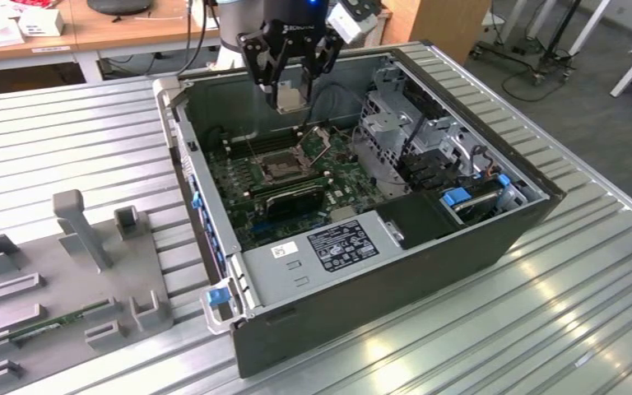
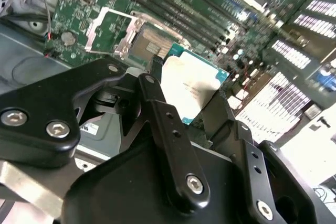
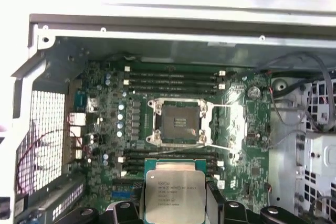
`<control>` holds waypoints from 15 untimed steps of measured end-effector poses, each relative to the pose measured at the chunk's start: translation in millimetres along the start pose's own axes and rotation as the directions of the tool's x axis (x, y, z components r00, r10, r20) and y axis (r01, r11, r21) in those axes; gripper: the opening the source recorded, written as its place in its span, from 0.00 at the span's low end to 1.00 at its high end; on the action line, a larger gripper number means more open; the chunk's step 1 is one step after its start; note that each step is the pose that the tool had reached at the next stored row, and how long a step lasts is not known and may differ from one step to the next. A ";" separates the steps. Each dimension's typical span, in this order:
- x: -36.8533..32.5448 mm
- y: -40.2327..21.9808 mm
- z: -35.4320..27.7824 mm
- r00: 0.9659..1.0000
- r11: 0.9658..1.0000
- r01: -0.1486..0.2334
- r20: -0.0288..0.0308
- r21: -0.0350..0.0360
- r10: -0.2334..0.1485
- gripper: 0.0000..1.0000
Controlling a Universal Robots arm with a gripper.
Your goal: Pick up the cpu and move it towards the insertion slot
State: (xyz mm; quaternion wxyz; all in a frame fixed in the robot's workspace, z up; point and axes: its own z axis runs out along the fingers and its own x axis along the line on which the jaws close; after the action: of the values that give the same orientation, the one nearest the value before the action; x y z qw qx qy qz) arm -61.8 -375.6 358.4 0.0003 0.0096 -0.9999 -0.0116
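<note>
Above the motherboard, the gripper clamps the cpu; fingers narrow.

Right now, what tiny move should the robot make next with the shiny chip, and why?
Probably carry it sideways until it is over the socket. The pincer holds the cpu above the motherboard, and in the first wrist view the open insertion slot sits apart from the chip.

Bright overhead light glares off the ribbed table; both wrist views look soft.
</note>
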 end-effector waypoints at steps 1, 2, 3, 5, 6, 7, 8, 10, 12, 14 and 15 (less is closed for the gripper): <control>0.0 2.8 0.5 1.000 1.000 0.000 0.000 0.000 0.000 0.55; -0.1 5.7 1.0 1.000 1.000 0.000 0.000 0.000 0.000 0.55; -0.2 8.8 1.6 1.000 1.000 0.000 0.000 0.000 0.000 0.55; -0.2 14.0 2.7 1.000 1.000 0.000 0.000 0.000 0.000 0.55; -0.3 16.3 3.2 1.000 1.000 0.000 0.000 0.000 0.000 0.55; -0.3 17.9 3.7 1.000 1.000 0.000 0.000 0.000 0.000 0.55; -0.4 18.7 4.4 1.000 1.000 0.000 0.000 0.000 0.000 0.55; -0.4 19.1 6.3 1.000 1.000 0.000 0.000 0.000 0.000 0.55; -0.4 19.1 8.7 1.000 1.000 0.000 0.000 0.000 0.000 0.55; -0.4 19.2 11.7 1.000 1.000 0.000 0.000 0.000 0.000 0.55; -0.3 19.4 13.1 1.000 1.000 0.000 0.000 0.000 0.000 0.55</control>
State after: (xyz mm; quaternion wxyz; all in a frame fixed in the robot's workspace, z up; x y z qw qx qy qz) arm -61.8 -355.8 345.8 0.0004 0.0095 -0.9999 -0.0115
